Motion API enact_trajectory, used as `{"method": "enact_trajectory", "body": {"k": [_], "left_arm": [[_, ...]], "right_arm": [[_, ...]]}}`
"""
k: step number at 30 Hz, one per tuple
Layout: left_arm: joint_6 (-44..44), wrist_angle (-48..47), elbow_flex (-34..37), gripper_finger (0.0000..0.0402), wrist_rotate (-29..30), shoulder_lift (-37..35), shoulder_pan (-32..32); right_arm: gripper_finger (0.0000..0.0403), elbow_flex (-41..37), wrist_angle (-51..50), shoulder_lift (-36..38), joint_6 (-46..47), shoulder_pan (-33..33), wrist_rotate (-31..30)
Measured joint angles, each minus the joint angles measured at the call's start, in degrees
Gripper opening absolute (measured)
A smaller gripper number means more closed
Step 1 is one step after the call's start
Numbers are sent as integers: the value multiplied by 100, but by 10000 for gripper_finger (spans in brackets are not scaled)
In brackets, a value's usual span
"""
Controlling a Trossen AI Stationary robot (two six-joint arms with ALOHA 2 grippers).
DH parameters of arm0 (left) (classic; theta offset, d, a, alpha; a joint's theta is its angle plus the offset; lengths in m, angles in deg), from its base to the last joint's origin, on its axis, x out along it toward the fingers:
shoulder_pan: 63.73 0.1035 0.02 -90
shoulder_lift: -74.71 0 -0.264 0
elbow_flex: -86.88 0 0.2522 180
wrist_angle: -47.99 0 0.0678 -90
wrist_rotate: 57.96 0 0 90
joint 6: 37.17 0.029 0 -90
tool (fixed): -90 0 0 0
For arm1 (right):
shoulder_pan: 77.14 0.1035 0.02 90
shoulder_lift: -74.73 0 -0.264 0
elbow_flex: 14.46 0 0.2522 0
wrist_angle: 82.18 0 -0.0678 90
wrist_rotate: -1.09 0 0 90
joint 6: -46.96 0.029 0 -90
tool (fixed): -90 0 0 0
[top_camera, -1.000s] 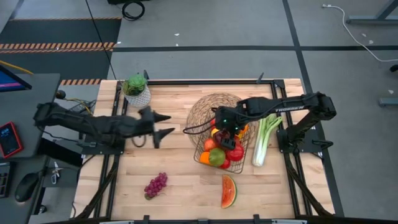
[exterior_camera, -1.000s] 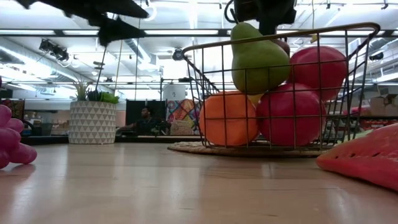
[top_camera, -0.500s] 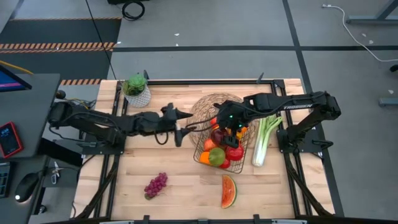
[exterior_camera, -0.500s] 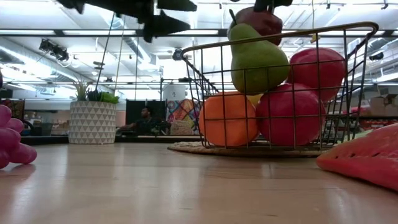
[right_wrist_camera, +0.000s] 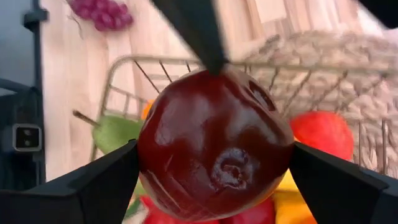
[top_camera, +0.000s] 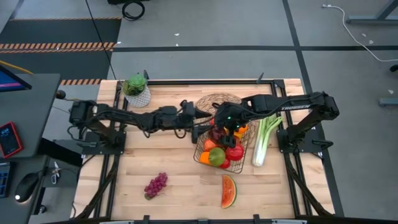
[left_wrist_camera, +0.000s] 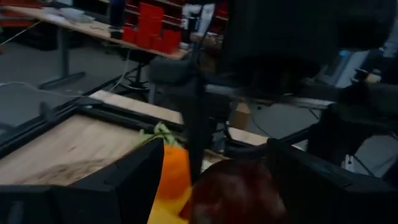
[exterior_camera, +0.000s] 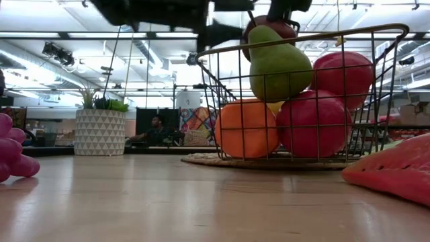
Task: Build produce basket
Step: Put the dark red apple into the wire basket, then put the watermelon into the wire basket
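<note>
My right gripper (right_wrist_camera: 214,168) is clamped wide on a dark red apple (right_wrist_camera: 214,146), holding it just above the wire basket (top_camera: 202,144). Under it I see the green pear (right_wrist_camera: 115,134), a red apple (right_wrist_camera: 323,134) and yellow pieces among the produce already in there. My left gripper (top_camera: 200,121) reaches in from across the table, fingers parted with nothing gripped, its tips at the basket's rim right beside that dark apple — touching it, I think, though the blur hides it. Farther out, the celery stalk (top_camera: 264,140) lies beside the basket, the watermelon slice (top_camera: 229,191) and purple grapes (top_camera: 156,185) sit on the wooden table (top_camera: 168,162), and the potted plant (top_camera: 136,89) stands in the corner.
</note>
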Motion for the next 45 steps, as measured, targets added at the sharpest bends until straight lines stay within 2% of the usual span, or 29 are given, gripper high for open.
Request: {"method": "enact_trajectory", "body": {"k": [7,16,23,30,35,39,45], "left_arm": [[269,-779,-788,288,-147,544,-69],[291,-1256,-825,288,-204,747,-50],[579,-1318,-827,288,-629,626,-57],[1270,-1910,-614,288,-568,-77,-95],[1400,-1386,375,275,-211,-849,-95],[1337,-1338,1087,258,0,-1595,-89],[1206,-1384,1808,233,9,-2697,-170]], "right_arm": [[399,-1,-49,-93,155,0,99],[399,9,2,252,189,2,102],[399,7,-80,274,378,6,320],[399,7,-475,520,498,206,-34],[399,7,-690,692,600,550,-613],[399,5,-957,843,896,742,-639],[399,-2,-1351,997,1436,983,-658]]}}
